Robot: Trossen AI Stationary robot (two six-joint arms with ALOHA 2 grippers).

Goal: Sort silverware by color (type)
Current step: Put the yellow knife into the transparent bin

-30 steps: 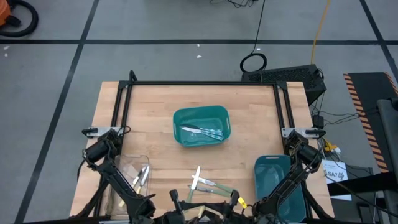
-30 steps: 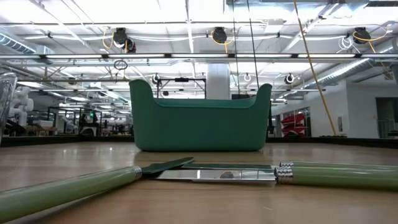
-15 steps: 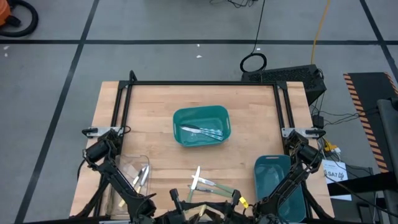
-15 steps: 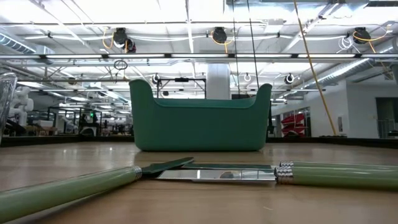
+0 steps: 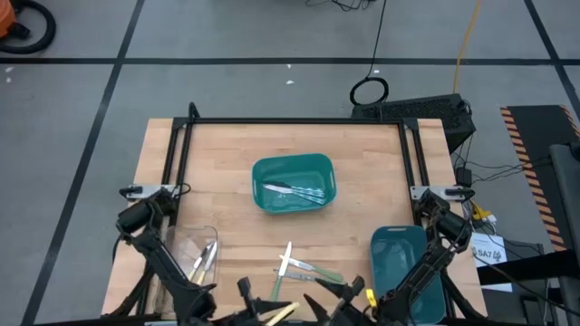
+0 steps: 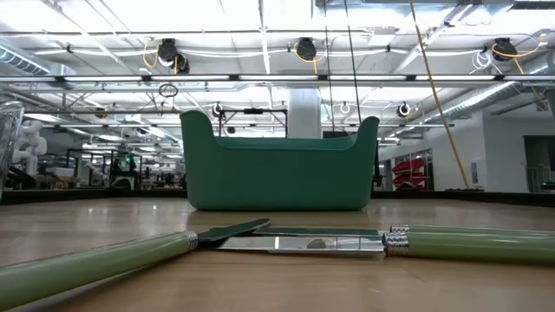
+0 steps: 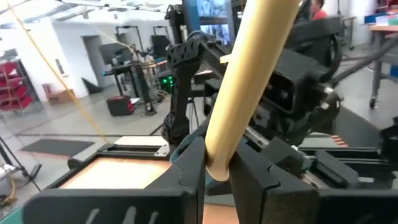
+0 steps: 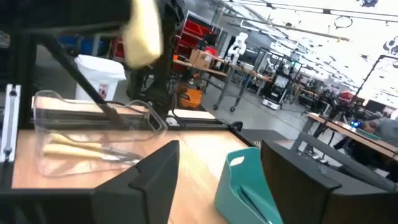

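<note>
My left gripper [image 7: 216,163] sits at the near edge of the table, at about 6 o'clock from the centre teal bin [image 5: 293,183]. Its two fingers [image 7: 188,163] are pinched on a pale yellow handle [image 7: 249,81], which sticks up and away between them at a slant. In the high view that same piece shows at the bottom edge [image 5: 277,313].

My right gripper [image 8: 219,163] is at about 5 o'clock from the centre teal bin, just beside the left one. Its jaws stand wide apart and hold nothing; the yellow handle's end hangs apart from them.

Three green-handled pieces [image 5: 308,269] lie on the wood between the grippers and the centre bin, crossing each other; the low view shows them flat, blades meeting [image 6: 286,243].

Pieces with patterned teal-and-white handles [image 5: 295,191] rest inside the centre bin. A clear tray [image 5: 193,246] at 8 o'clock holds more yellow-handled pieces [image 5: 203,258]. A second teal bin [image 5: 399,263] sits at 4 o'clock.

I can read no writing on the silverware or bins.
</note>
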